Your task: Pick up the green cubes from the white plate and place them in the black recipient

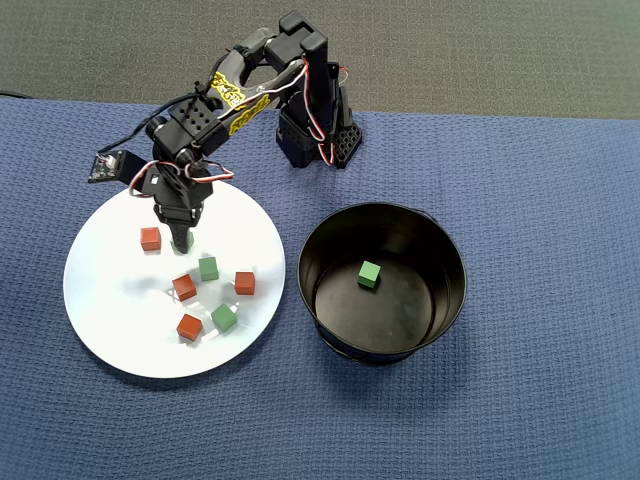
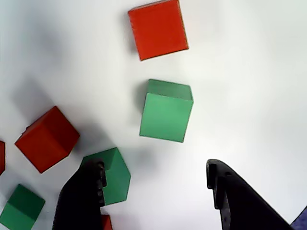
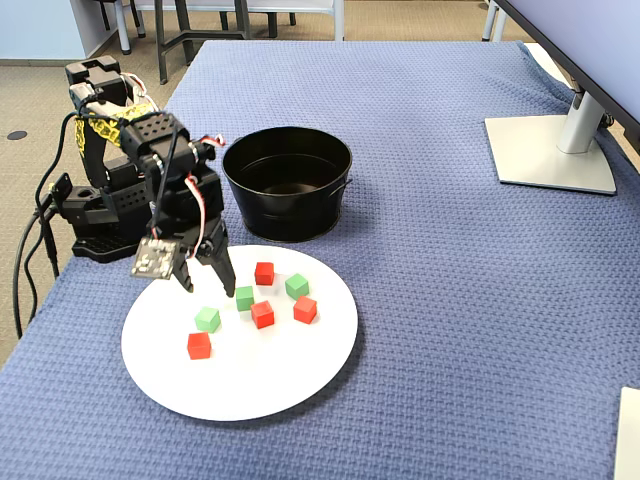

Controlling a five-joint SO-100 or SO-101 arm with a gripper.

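Green cubes [image 3: 297,286] on the white plate [image 3: 300,370], one already inside the black recipient [image 1: 440,300], look light, stiff and easily nudged, so the released hand [image 2: 156,179] should pinch opposite flat faces.

Even, bright indoor light in all three views; the overhead and fixed views are sharp to their edges, without visible distortion. The plate [image 1: 120,330] is near overexposed, and in the wrist view it washes out to featureless white. Cubes there cast soft, diffuse shadows to their left. The pot [image 3: 290,205] shows glossy reflections on its wall. The end effector [image 2: 156,175] fingers appear as dark, slightly soft silhouettes.
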